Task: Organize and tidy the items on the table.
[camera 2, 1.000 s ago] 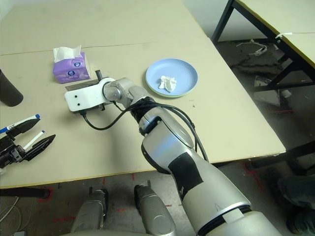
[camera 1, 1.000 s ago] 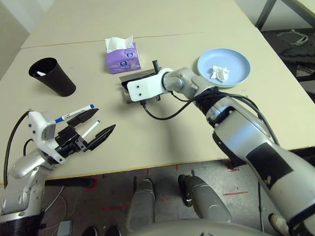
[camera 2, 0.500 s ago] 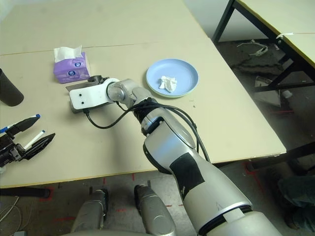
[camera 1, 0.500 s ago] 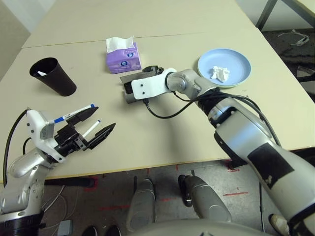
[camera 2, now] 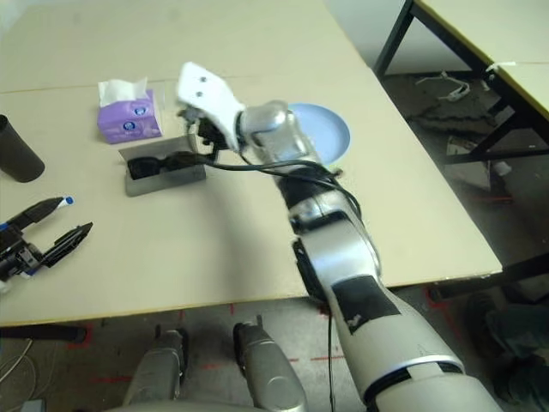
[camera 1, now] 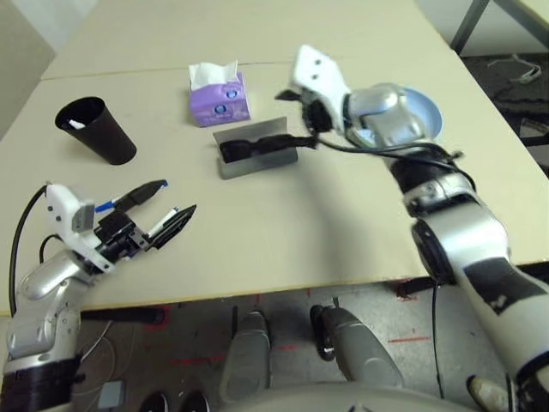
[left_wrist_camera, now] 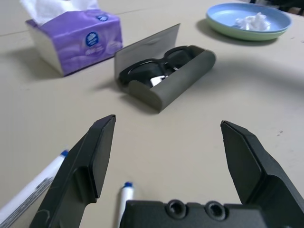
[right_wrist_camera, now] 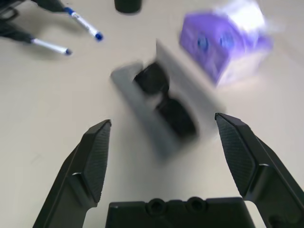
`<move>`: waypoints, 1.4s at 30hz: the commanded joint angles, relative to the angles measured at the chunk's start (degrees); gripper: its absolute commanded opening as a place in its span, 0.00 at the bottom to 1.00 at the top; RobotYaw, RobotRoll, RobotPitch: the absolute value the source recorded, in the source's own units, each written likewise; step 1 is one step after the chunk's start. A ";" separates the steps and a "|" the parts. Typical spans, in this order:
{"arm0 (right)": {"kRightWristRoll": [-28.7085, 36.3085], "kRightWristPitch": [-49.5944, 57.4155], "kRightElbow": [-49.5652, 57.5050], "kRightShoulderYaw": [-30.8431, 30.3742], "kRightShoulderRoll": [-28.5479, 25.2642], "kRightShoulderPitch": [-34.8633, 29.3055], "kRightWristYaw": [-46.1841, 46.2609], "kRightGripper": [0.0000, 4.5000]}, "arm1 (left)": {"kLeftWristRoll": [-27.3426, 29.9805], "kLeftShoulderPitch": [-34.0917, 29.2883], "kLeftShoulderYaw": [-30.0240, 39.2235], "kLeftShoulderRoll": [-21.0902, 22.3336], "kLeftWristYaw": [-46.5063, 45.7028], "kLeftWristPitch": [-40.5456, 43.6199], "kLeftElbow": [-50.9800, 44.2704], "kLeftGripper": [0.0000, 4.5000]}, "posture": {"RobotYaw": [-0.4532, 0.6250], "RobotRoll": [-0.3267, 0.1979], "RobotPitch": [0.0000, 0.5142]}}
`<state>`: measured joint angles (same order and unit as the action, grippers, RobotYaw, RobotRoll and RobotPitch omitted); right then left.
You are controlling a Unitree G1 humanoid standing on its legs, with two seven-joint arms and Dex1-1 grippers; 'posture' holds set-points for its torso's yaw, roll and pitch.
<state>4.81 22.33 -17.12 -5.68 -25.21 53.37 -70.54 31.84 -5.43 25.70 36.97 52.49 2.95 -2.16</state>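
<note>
Sunglasses in their open case, both sets of fingers empty

The worktop (camera 1: 257, 249) carries everything. Beyond the left fingers (left_wrist_camera: 168, 128) lies a stack of blue and green plates (left_wrist_camera: 273, 33) with crumpled tissue (left_wrist_camera: 254, 22) on it, seemingly gathered for clearing. Nearer them is the grey case (left_wrist_camera: 185, 76), lid up, cradling black sunglasses (left_wrist_camera: 142, 71), probably so it can be closed over them. The black cup (camera 1: 107, 137) stands beyond the left fingers, something white inside, likely the markers' intended home. Two blue-capped markers (left_wrist_camera: 35, 190) (left_wrist_camera: 126, 199) lie close by the left fingers. Those fingers are spread wide, gripping nothing; the right fingers (right_wrist_camera: 163, 123) are equally wide and empty, above the worktop near the case.
</note>
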 commanded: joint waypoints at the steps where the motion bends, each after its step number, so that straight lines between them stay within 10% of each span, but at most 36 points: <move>1: 5.13 2.13 8.79 3.18 -4.79 -8.71 -1.82 0.99 | -1.82 -0.82 0.57 -0.29 -1.17 -1.17 2.49 1.00 | 0.32 0.62 0.47; 6: 9.94 -8.11 9.37 10.14 -6.30 -24.44 0.25 0.99 | -4.05 1.65 0.77 1.05 -3.16 -1.98 6.47 1.00 | 0.30 0.62 0.45; 16: 16.38 -34.07 -0.88 16.63 0.58 -31.30 2.73 0.99 | -11.99 14.44 -3.46 3.75 -9.85 -0.45 16.49 1.00 | 0.28 0.62 0.45; 31: 17.86 -37.88 2.73 13.18 1.59 -35.99 4.09 1.00 | -22.05 41.33 -12.76 1.41 -13.53 -8.73 48.92 0.00 | 0.21 0.62 0.43; 42: 18.59 -36.49 5.91 10.49 -1.25 -37.64 1.42 1.00 | -24.72 50.19 -16.01 -2.95 -12.20 -14.91 62.67 0.00 | 0.19 0.62 0.43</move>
<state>22.89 -14.40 -11.77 5.38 -25.85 16.66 -68.59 8.04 44.37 10.19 34.26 39.77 -11.05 58.54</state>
